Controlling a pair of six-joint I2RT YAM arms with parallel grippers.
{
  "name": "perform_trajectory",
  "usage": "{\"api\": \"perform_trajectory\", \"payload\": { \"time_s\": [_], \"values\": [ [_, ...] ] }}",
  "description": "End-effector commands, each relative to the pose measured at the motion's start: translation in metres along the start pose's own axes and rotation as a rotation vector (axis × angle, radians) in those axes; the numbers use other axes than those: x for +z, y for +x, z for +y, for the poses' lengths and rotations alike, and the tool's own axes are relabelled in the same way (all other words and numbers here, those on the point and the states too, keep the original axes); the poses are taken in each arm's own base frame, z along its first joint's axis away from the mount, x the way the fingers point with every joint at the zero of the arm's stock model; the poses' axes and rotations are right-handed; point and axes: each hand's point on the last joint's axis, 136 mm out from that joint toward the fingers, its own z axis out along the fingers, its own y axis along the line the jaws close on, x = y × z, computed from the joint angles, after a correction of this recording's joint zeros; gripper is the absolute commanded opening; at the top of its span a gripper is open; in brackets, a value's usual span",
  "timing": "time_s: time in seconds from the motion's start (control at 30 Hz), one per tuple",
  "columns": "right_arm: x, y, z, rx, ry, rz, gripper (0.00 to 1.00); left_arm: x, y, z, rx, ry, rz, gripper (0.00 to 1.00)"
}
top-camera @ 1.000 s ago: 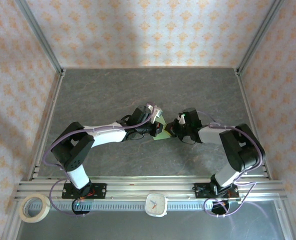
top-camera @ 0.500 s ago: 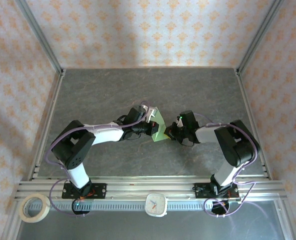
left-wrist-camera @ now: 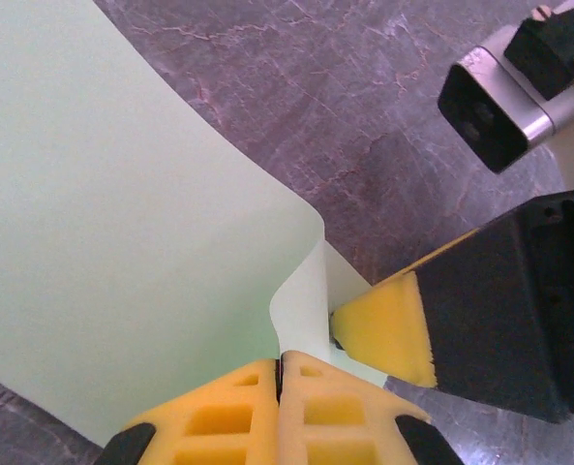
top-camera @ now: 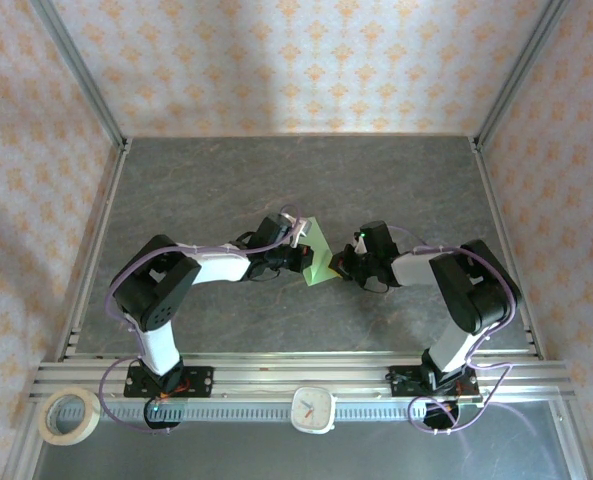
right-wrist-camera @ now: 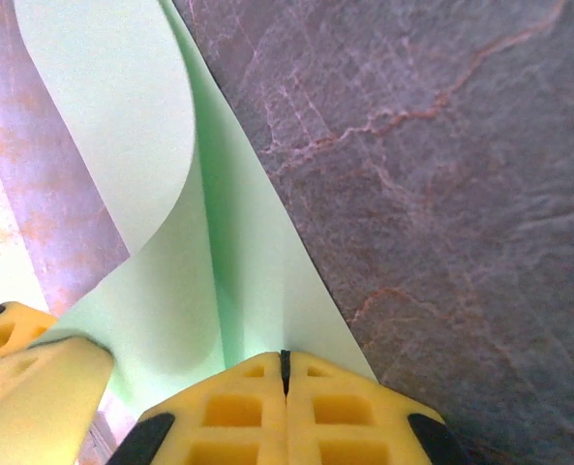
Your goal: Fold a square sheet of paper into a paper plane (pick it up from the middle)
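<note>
Grey stone-look table [top-camera: 276, 180], both arms bent in toward its middle. Left arm [top-camera: 211, 265]: elbow out near the left rail, forearm low and reaching right. Right arm [top-camera: 456, 285]: elbow folded up by the right rail, forearm reaching left. We see the two wrists nearly meet at the table's centre, with the green paper [top-camera: 317, 255] held between them.

From above, the paper's long axis runs roughly near-to-far, with its upper corner aimed at the back wall. We can't make out a clear tip. In the left wrist view the paper [left-wrist-camera: 103, 223] spreads across the left side, and its edge curls over just above the grip. In the right wrist view the paper [right-wrist-camera: 238, 281] has a crease running up from the pads, and one flap curls back at top left.

Left gripper [left-wrist-camera: 280, 373]: yellow pads pressed together, pinching the paper's edge. Right gripper [right-wrist-camera: 286, 363]: pads pressed together too, pinching the paper at the crease end. We see one right-gripper pad [left-wrist-camera: 383, 334] just beside the left gripper, on the same bit of paper.
</note>
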Motion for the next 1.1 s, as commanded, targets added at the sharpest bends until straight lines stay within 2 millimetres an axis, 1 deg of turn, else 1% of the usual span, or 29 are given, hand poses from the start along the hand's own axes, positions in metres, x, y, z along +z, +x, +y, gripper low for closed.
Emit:
{"api": "perform_trajectory", "payload": {
  "time_s": [0.0,0.1,0.33,0.63,1.07],
  "values": [
    [0.002,0.008,-0.041,0.044,0.153,0.005,0.0,0.001,-0.004,0.018,0.029,-0.091,-0.012,0.0],
    [0.002,0.009,-0.041,0.042,0.158,0.008,0.0,0.001,-0.006,0.023,0.048,-0.12,-0.012,0.0],
    [0.002,0.008,-0.041,0.037,0.162,0.009,0.0,0.002,-0.001,0.031,0.084,-0.166,0.023,0.0],
    [0.002,0.008,-0.041,0.037,0.164,0.007,0.0,0.004,0.006,0.036,0.092,-0.181,0.047,0.0],
    [0.002,0.008,-0.042,0.038,0.17,0.006,0.0,0.003,0.006,0.044,0.113,-0.224,0.052,0.0]
  ]
}}
